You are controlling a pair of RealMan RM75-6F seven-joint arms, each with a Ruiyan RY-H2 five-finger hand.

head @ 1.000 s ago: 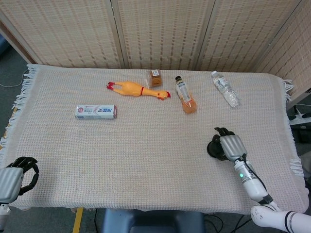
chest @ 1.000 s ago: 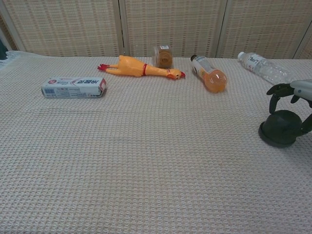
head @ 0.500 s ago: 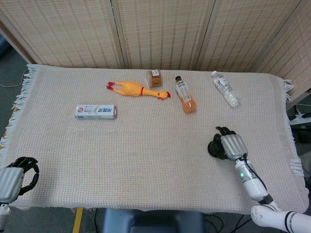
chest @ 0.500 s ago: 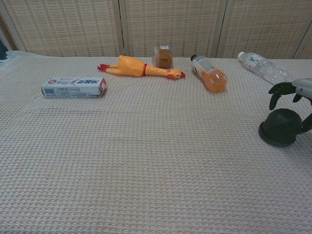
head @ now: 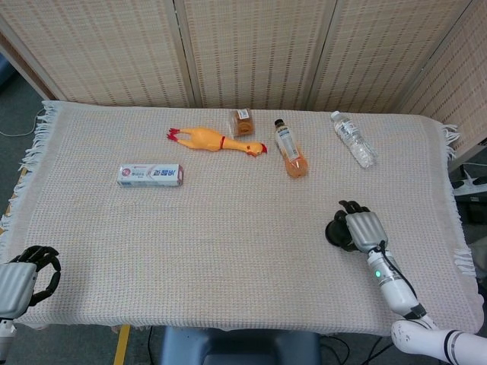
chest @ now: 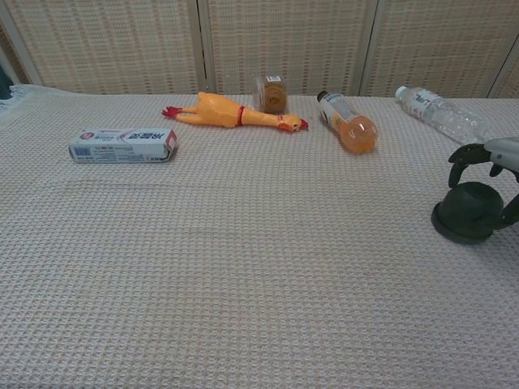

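1. As we looked down from the head view, our right hand (head: 364, 229) sat over a dark round object (head: 337, 232) at the near right of the desk (head: 228, 251), its fingers curled around the top and far side of it.
2. From the chest view, the dark round object (chest: 468, 212) stood flat on the cloth, and the fingers (chest: 462, 153) arched above and beside it; we could not tell whether they pressed it or only cupped it, so we could not call the grip firm.
3. We judged the work to be at its start: the object was not yet lifted, and any carrying was left to do.
4. Our left hand (head: 21, 277) hung at the near left edge of the desk, fingers curled in with nothing in them.
5. Along the far side lay a rubber chicken (head: 215, 141), a small brown jar (head: 242, 122), an orange drink bottle (head: 290, 149) and a clear water bottle (head: 352, 139), all well apart from the right hand.
6. A toothpaste box (head: 150, 175) lay on the left, alone.
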